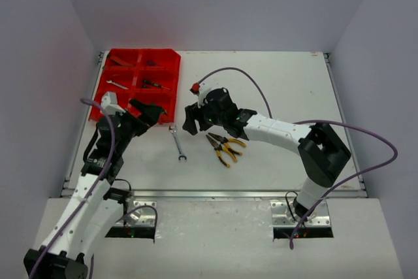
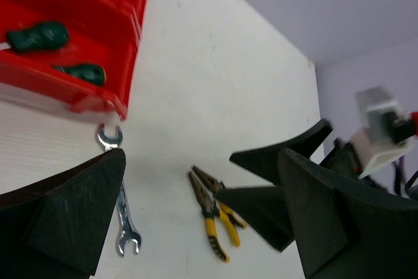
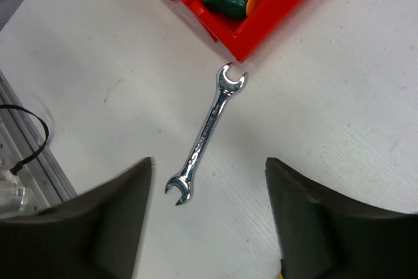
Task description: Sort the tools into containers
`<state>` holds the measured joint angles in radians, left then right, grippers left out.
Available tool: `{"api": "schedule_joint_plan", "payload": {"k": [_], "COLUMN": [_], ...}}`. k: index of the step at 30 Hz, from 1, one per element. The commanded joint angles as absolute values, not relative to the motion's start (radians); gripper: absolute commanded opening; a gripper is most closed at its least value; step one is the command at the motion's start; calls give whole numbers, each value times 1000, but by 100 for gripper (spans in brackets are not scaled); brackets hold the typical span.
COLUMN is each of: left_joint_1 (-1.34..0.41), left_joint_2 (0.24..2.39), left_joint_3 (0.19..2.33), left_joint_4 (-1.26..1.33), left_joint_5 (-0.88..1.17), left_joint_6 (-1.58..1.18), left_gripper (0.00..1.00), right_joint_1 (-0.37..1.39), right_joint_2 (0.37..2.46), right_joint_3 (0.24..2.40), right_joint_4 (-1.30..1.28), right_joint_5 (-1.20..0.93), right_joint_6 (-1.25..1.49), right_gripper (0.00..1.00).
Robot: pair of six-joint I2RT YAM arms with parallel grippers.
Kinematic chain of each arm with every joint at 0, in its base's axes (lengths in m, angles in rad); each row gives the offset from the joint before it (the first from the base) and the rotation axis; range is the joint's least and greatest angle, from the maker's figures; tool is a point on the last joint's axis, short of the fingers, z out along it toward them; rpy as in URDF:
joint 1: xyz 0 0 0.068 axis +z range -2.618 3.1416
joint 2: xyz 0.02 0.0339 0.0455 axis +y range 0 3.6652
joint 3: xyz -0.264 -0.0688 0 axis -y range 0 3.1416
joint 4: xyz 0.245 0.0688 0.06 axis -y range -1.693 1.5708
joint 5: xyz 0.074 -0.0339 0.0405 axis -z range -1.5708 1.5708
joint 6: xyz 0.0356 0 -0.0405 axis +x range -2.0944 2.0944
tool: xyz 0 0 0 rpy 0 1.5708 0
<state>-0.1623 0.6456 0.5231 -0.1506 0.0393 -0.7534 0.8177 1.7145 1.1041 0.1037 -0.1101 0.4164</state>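
Observation:
The red tray (image 1: 171, 73) of containers lies at the table's back left, with a silver wrench (image 1: 117, 84) and a dark screwdriver (image 1: 151, 84) in its compartments. Two green-handled screwdrivers (image 2: 39, 36) lie in the near corner compartment. On the table, just off the tray's corner, rests another silver wrench (image 1: 177, 143) (image 3: 206, 132). Yellow-black-handled pliers (image 1: 224, 146) (image 2: 212, 217) lie to its right. My left gripper (image 1: 155, 112) (image 2: 202, 181) hangs open and empty by the tray's near right corner. My right gripper (image 1: 188, 119) (image 3: 209, 174) is open above the table wrench, holding nothing.
The table's raised metal edges (image 1: 215, 193) run along the front and sides. Purple cables (image 1: 366, 135) loop over the right side. The right arm's black fingers (image 2: 307, 155) reach into the left wrist view, close above the pliers.

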Motion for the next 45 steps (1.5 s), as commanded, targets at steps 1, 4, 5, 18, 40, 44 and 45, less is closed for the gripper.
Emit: {"api": "schedule_joint_plan", "payload": {"k": [1,4,5,18,40,44,45], "left_joint_1": [-163,-163,-163,-168,-190,-195,-196], "left_joint_2": [500,455,447,326,276,275,275], "left_joint_3": [604,644,650,806,747,746,745], "left_joint_4": [-335,-406,-430,-519,-514,-517,-517], "left_joint_5": [-298,-406,-430,-432,-428,-424,-420], "left_joint_6": [-712,-672,-681,-614,-568,-565,-565], "left_gripper": [100,100,100,100,100,100,100], "right_joint_1": [820,849,870,968,978,977,977], "right_joint_2": [1705,1784,1831,2408,2649,2639,2622], "right_joint_3": [1115,1252,1289,2082,2146,2107,2086], "right_joint_4": [78,-111,-196,-835,-961,-966,-959], "right_joint_5": [-130,-57,13,115,183,180,173], "right_joint_6": [415,448,452,499,561,545,541], "right_gripper": [95,99,99,76,21,0,0]}}
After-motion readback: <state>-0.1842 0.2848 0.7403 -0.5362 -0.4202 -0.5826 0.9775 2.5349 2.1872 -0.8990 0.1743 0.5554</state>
